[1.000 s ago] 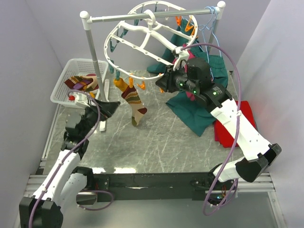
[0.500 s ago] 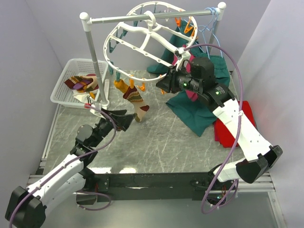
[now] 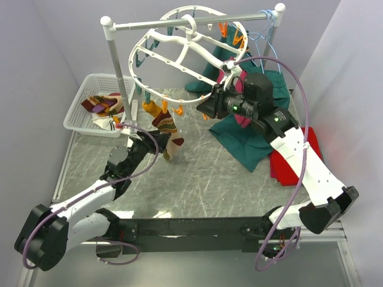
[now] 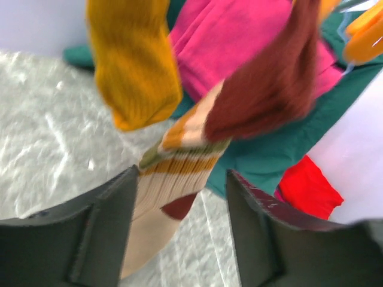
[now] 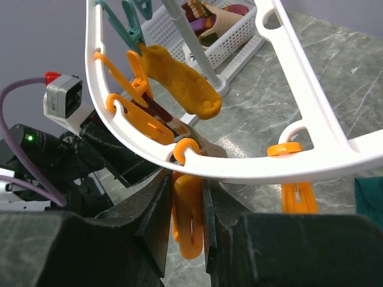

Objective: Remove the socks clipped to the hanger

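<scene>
Hanger (image 5: 239, 170) up on rack (image 3: 128, 25), two socks (image 5: 179, 84) clipped at near rim. Step: grab striped sock (image 4: 179, 173). Left gripper (image 4: 182, 188) jaws spread astride its middle; right gripper (image 5: 184, 200) jaws pinching orange clip (image 5: 188, 236). Next: close left, tug down.

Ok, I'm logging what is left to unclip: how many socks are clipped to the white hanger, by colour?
mustard sock: 1
maroon-and-cream striped sock: 1
Total: 2
</scene>
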